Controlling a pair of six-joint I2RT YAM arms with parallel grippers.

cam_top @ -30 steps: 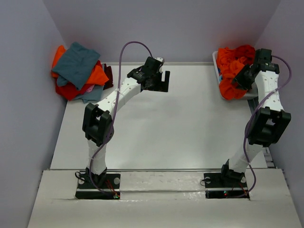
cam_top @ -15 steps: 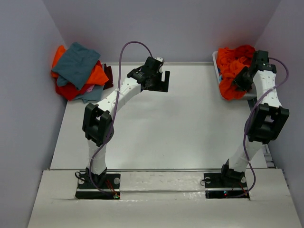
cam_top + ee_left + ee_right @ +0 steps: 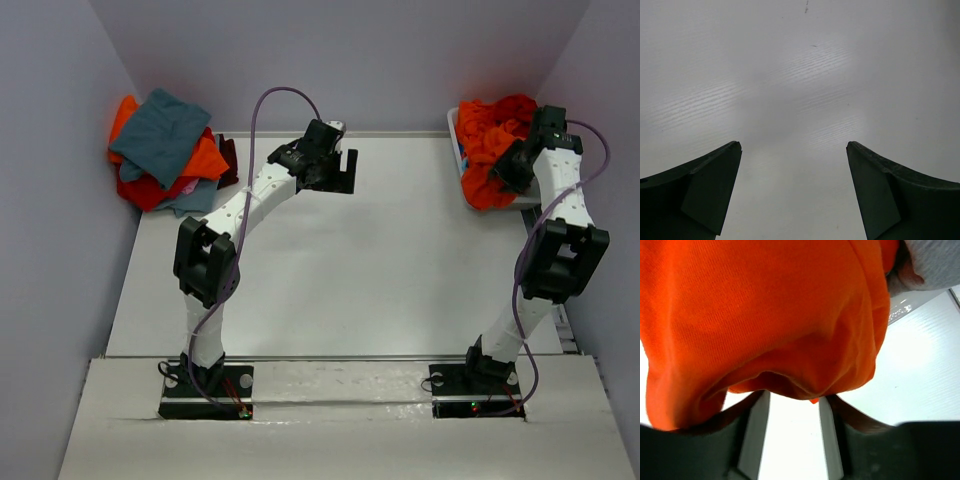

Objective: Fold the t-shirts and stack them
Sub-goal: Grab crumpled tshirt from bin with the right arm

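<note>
Orange t-shirt [image 3: 765,315] just beyond my right gripper [image 3: 792,401], fingers half-parted (whether they pinched it, I couldn't tell); my left gripper [image 3: 793,146] hung wide open, holding nothing.

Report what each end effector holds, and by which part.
Left end effector: nothing, open over the table. Right end effector: half closed, in plain view in front of the orange t-shirt; an actual pinch cannot be told.

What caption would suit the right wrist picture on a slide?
Bright orange cloth t-shirt bulges beyond the right gripper, its fingertips in plain view; white table beneath.
</note>
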